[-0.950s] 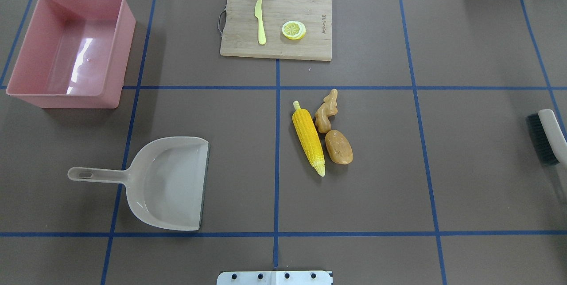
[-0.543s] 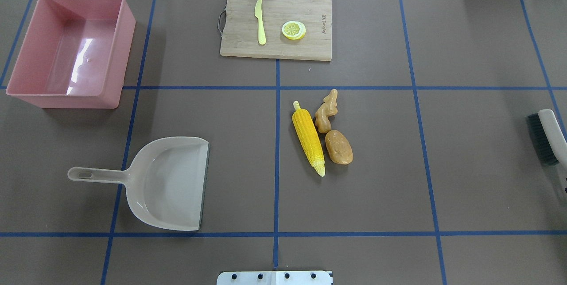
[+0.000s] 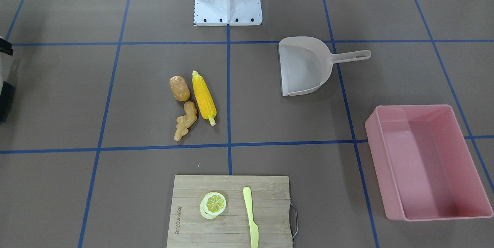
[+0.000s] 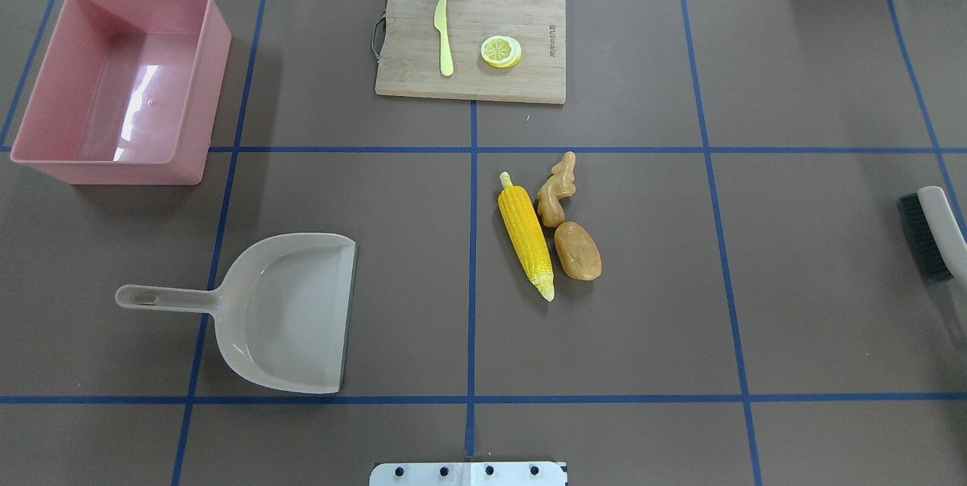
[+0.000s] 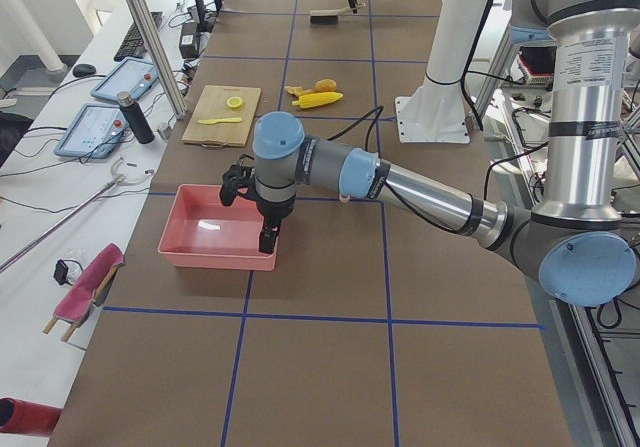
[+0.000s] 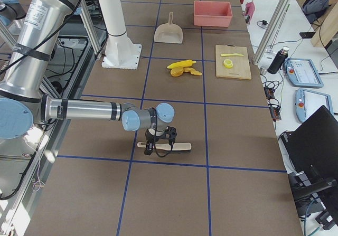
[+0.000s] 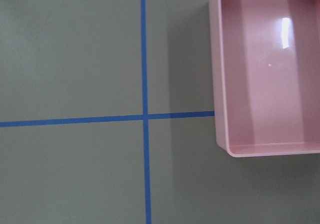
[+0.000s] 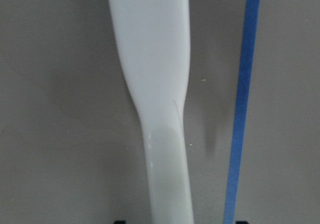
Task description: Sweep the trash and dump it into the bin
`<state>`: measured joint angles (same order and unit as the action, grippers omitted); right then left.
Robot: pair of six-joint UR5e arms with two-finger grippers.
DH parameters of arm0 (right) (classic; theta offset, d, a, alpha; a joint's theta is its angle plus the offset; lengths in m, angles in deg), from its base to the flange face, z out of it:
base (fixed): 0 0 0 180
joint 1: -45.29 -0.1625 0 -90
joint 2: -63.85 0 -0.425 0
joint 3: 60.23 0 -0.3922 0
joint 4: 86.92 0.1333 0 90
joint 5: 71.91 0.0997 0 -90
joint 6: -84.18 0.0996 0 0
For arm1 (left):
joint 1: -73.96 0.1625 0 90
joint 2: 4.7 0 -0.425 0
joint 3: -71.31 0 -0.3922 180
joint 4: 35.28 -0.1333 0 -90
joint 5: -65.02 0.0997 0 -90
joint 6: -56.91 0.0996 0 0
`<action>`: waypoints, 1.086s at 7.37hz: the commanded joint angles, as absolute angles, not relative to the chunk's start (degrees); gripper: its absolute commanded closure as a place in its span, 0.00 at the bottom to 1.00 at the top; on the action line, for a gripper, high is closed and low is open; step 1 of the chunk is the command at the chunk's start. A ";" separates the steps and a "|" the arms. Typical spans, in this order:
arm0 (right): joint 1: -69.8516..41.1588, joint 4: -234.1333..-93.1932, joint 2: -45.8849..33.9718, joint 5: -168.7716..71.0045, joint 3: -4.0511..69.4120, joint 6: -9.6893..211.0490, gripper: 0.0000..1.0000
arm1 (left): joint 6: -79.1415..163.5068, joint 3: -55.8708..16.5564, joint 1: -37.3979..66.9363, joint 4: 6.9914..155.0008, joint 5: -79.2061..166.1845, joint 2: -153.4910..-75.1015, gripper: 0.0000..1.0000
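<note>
The trash lies mid-table: a yellow corn cob, a knobbly ginger root and a tan potato, touching one another. The pink bin stands at the far left, with nothing in it. A beige dustpan lies in front of it. My left gripper hangs over the bin's near corner; it is open. My right gripper hovers low over the handle of a brush. Its black fingertips stand apart on both sides of the handle, open.
A wooden cutting board at the far middle carries a pale yellow knife and a lemon slice. The robot's white base plate sits at the near edge. Blue tape lines grid the brown table.
A sliver of the right gripper showed at the overhead view's right edge half a second ago and is out of it now. Nothing on the table has moved.
</note>
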<state>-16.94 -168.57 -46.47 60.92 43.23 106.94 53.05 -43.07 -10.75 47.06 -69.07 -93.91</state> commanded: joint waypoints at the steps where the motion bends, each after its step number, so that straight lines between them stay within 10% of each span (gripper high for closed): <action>1: -16.85 -168.57 -46.19 60.90 43.13 106.94 0.64 | 53.05 -52.83 -0.69 39.81 -64.72 -95.31 0.02; 3: -16.59 -168.65 -45.75 60.90 42.87 106.94 0.99 | 53.22 -56.28 7.54 40.04 -63.31 -97.06 0.02; 8: -20.08 -168.74 -45.31 60.99 46.20 106.86 1.00 | 74.66 -62.38 26.58 45.18 -48.31 -97.25 0.02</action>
<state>-17.90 -168.73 -45.33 61.01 44.67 106.93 64.19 -62.51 23.64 41.39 -52.89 -97.29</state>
